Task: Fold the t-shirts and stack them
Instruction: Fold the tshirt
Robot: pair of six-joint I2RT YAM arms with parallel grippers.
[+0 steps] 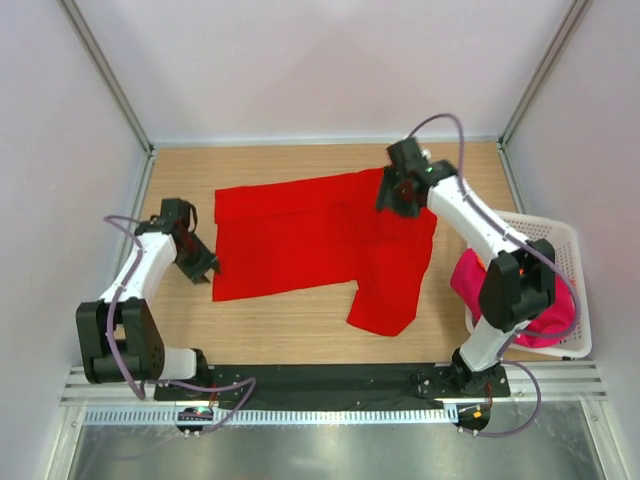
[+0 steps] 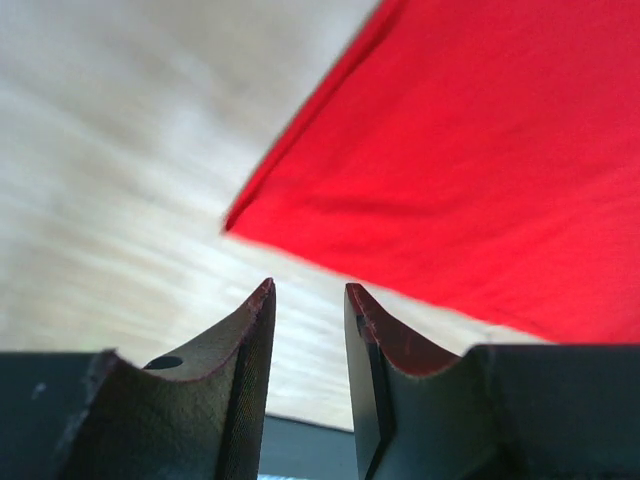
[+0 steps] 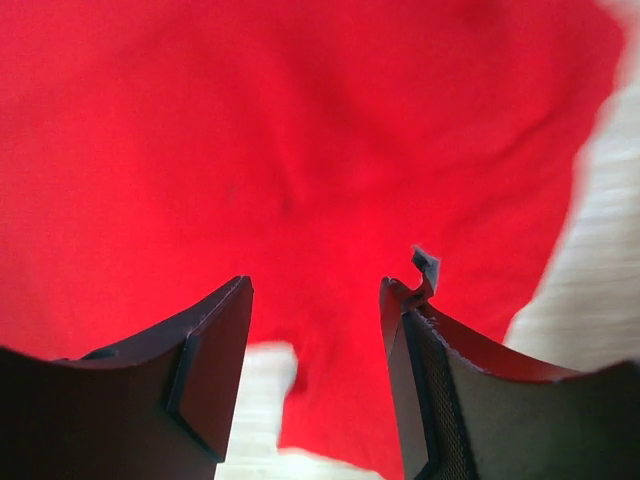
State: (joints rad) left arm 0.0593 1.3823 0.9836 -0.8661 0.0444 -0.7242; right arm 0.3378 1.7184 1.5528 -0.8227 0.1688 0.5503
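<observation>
A bright red t-shirt point(image 1: 310, 240) lies spread on the wooden table, with one part hanging toward the front at the right. My left gripper point(image 1: 207, 268) sits low beside the shirt's left edge, jaws a little apart and nothing between them point(image 2: 308, 295). The shirt's corner point(image 2: 480, 170) lies just beyond its fingertips. My right gripper point(image 1: 395, 200) hovers over the shirt's upper right part, open and empty point(image 3: 315, 285), with red cloth point(image 3: 300, 150) filling its view. A magenta-pink t-shirt point(image 1: 468, 278) hangs out of the basket at the right.
A white lattice basket point(image 1: 560, 232) stands at the table's right edge beside the right arm. Bare wood point(image 1: 180, 320) shows left of and in front of the red shirt. Pale walls and metal posts enclose the table on three sides.
</observation>
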